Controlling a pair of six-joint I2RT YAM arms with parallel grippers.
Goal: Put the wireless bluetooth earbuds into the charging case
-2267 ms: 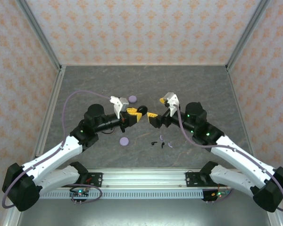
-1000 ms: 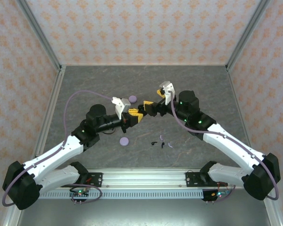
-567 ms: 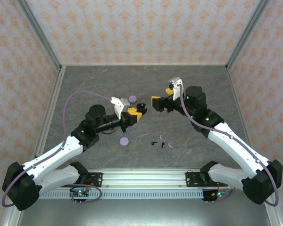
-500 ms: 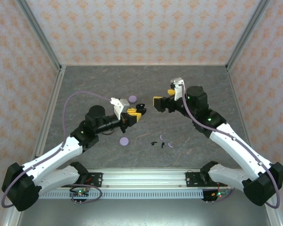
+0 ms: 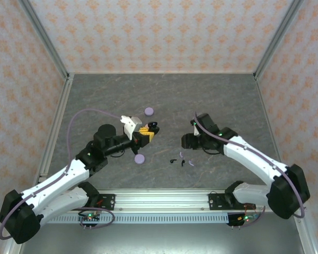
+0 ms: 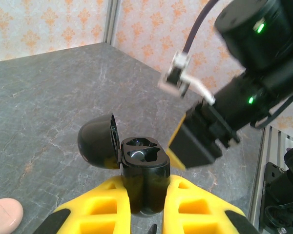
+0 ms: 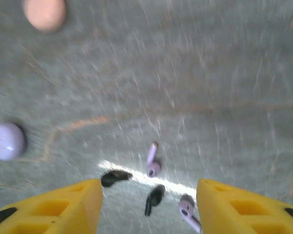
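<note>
Robot lab test cell, not a home — boxed in by patterned wallpaper panels (image 5: 164, 32) on bare aluminium posts (image 5: 45, 37), floored with a grey marbled tabletop (image 5: 164, 90), fronted by a metal rail (image 5: 159, 201) carrying exposed circuit boards (image 5: 90, 216) and bolted robot arms (image 5: 58, 182).

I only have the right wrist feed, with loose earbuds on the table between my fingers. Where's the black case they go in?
Observer: The left gripper has the black charging case clamped between its jaws.
Operator: Lid open?
Observer: Yes, the lid is swung back on its hinge.
Operator: Which way from me?
Observer: Seen from above, the black charging case is left of the right gripper and a bit farther back.
</note>
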